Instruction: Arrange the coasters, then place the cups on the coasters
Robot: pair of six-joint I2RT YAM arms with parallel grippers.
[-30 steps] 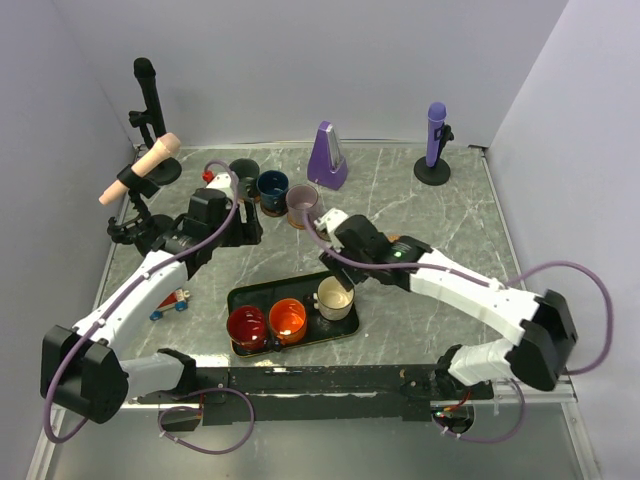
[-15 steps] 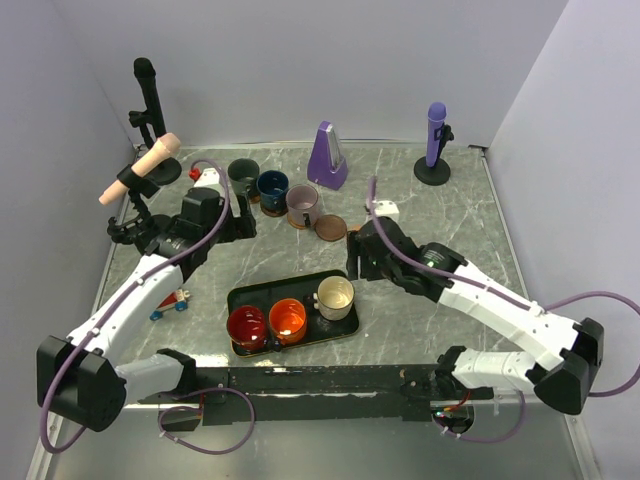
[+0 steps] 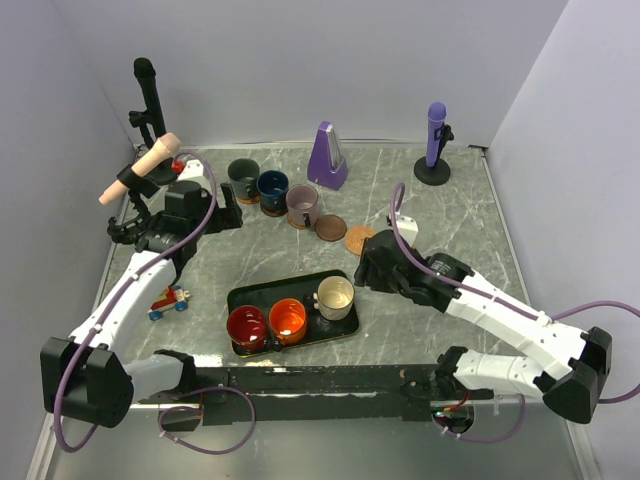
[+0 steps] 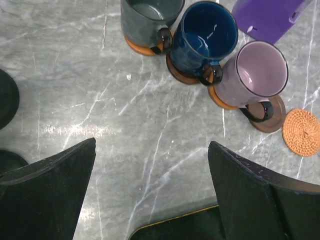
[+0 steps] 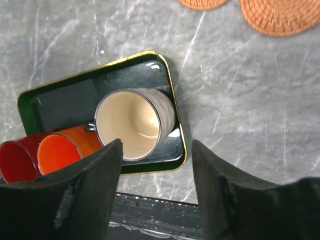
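At the back, the green-grey cup (image 3: pixel 243 175), navy cup (image 3: pixel 272 188) and lilac cup (image 3: pixel 302 204) each stand on a coaster (image 4: pixel 137 48). Three bare coasters, one dark brown (image 3: pixel 330 228) and two woven orange (image 3: pixel 361 240), lie to their right. The cream cup (image 3: pixel 335 297), orange cup (image 3: pixel 288 320) and red cup (image 3: pixel 246 327) sit in the black tray (image 3: pixel 262 292). My left gripper (image 3: pixel 224 207) hovers open and empty left of the cup row (image 4: pixel 151 145). My right gripper (image 3: pixel 365 268) hangs open over the tray's right edge (image 5: pixel 156 145), beside the cream cup (image 5: pixel 132 122), holding nothing.
A purple metronome (image 3: pixel 327 155) stands behind the cups and a purple microphone on its stand (image 3: pixel 435 140) at the back right. A black stand (image 3: pixel 148 100) with a peach-coloured handle (image 3: pixel 140 168) fills the back left. A small toy car (image 3: pixel 170 302) lies at the left.
My right gripper has drawn back from the lilac cup to the right, uncovering two of the bare coasters, and its jaws have narrowed a little. My left gripper has retreated leftward and opened wider.
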